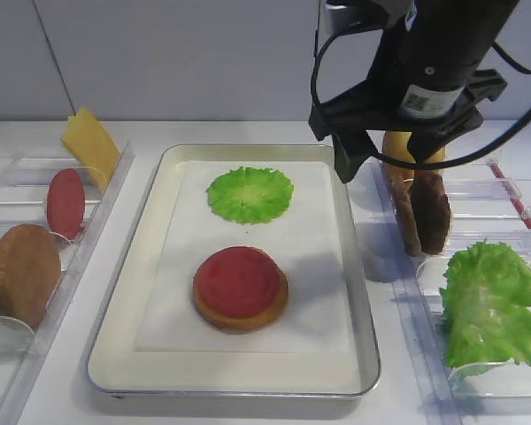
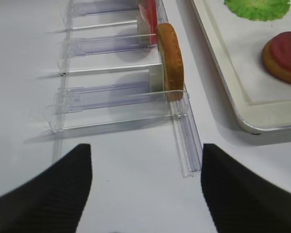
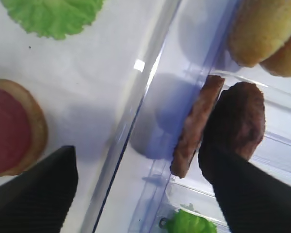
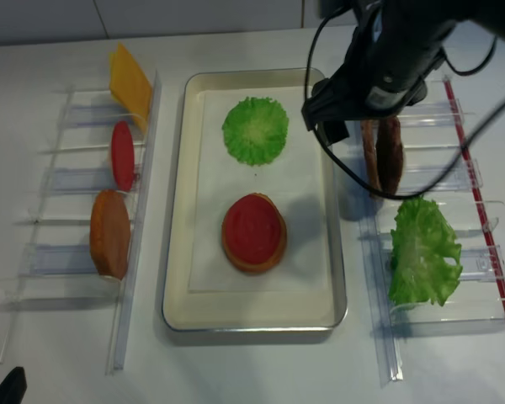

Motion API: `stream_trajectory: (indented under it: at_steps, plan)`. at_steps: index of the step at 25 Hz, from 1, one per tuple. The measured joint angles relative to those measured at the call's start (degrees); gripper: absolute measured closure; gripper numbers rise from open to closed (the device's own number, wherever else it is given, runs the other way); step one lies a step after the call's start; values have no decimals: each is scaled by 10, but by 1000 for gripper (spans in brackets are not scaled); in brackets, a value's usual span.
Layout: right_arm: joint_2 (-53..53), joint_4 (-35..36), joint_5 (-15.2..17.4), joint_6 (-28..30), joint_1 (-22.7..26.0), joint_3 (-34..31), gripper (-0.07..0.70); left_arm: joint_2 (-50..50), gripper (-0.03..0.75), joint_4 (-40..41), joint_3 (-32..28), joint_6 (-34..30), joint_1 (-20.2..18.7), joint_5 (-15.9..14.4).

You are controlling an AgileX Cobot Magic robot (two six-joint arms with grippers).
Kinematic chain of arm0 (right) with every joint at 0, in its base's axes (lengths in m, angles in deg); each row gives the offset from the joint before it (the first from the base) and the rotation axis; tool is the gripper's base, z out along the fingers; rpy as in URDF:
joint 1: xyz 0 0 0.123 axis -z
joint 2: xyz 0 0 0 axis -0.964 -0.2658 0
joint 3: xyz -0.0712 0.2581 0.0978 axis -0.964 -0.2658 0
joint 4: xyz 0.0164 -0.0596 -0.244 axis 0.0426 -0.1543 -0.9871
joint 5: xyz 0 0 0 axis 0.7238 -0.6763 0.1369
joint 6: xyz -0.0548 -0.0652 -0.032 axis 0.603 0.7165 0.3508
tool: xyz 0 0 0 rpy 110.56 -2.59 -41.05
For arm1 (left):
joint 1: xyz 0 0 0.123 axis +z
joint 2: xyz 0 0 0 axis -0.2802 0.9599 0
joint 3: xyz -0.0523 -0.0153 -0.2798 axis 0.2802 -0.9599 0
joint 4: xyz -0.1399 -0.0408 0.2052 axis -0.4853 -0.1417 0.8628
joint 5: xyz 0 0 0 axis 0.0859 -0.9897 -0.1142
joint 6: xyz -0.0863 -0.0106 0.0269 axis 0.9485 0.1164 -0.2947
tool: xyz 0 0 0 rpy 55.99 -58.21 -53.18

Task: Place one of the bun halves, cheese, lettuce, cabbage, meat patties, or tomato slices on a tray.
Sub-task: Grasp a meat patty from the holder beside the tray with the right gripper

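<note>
R gripper (image 3: 140, 187) hangs over the R-side clear rack (image 1: 504, 199), jaws wide apart w/ nothing between them; in the wrist view one finger sits over the tray edge, the other reaches down beside the meat patties (image 1: 422, 212). Both patties stand on edge in the rack, leaning together, the further one right by the finger; contact can't be told. Behind them in the same rack stand 2 bun halves (image 3: 262, 31), mostly hidden by the arm in the high views. Tray (image 1: 150, 266) sits mid-counter w/ a paper liner (image 1: 327, 292); on it a flat round cabbage leaf (image 1: 250, 194) toward the back and a bun half (image 1: 241, 312) nearer the front w/ a tomato slice (image 1: 238, 282) lying on top. Lettuce (image 1: 493, 304) is propped in the front slot of the R rack. L rack (image 4: 67, 181) holds, back to front, cheese (image 1: 90, 142), a 2nd tomato slice (image 1: 65, 203) and another bun half (image 1: 22, 273), all on edge. L gripper (image 2: 145, 194) is low over bare counter (image 2: 126, 189) just in front of the L rack, jaws wide, holding nothing.
</note>
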Motion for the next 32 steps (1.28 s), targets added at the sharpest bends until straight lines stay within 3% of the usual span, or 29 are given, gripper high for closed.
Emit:
stream_trajectory:
  at_steps: [6, 19, 25, 32]
  plan:
    - [-21, -23, 10, -25, 0, 8, 69, 0, 249, 0, 0, 0, 0, 0]
    - [-59, -71, 5, -141, -2, 8, 73, 0, 249, 0, 0, 0, 0, 0]
    - [-71, -72, -1, -153, -3, 8, 176, 0, 249, 0, 0, 0, 0, 0]
    - [-88, -97, 0, -170, -3, 8, 205, 0, 249, 0, 0, 0, 0, 0]
